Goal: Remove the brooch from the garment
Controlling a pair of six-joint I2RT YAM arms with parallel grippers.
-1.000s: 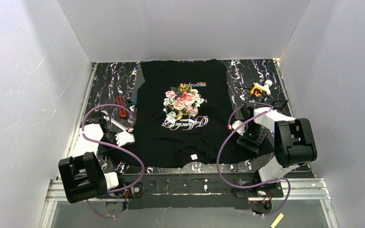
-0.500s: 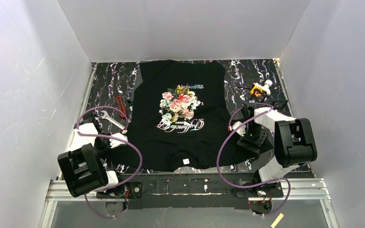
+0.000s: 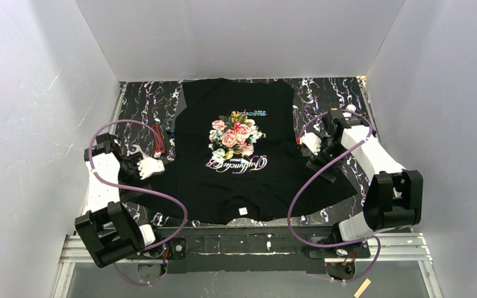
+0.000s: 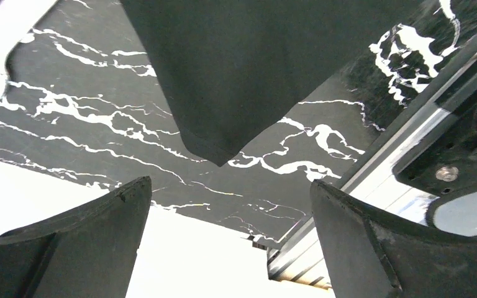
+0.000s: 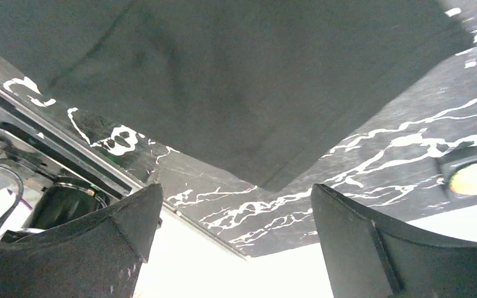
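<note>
The white-shelled left arm and right arm have boxy black joint housings above the silver aluminium rail. Looping purple cables trail both. The left hand and right hand have broad matte-black fingers.

Saw right gripper with dark fingers spread wide, nothing between them. Saw garment as plain black cloth across the upper part, one hemmed corner pointing down toward the gap, lying on black, white-veined table. Noted blurred orange thing at right edge and thin cable at lower left.
</note>
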